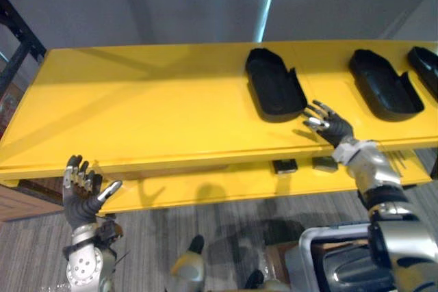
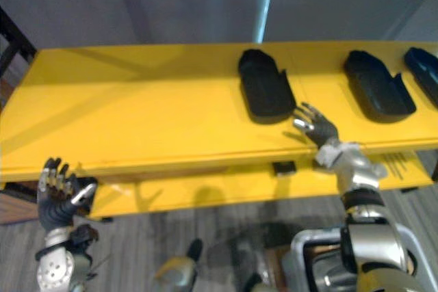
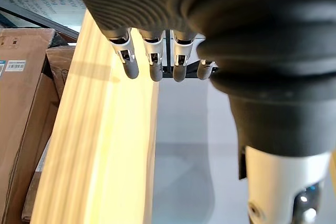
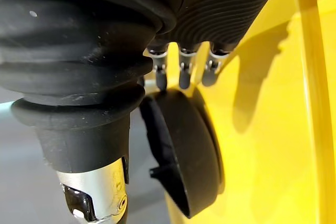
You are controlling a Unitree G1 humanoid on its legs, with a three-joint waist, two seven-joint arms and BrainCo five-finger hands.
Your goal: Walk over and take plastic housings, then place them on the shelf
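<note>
Left hand hangs low before the yellow shelf, fingers straight and spread, holding nothing. On the shelf top lie three black plastic housings, open side up: a first housing mid-shelf, with the right hand just beside its near right corner, fingers spread and empty, then a second housing and a third housing further right. Each shell is judged light, rigid, thin-walled and smooth; pinch the raised side wall between thumb and fingers.
</note>
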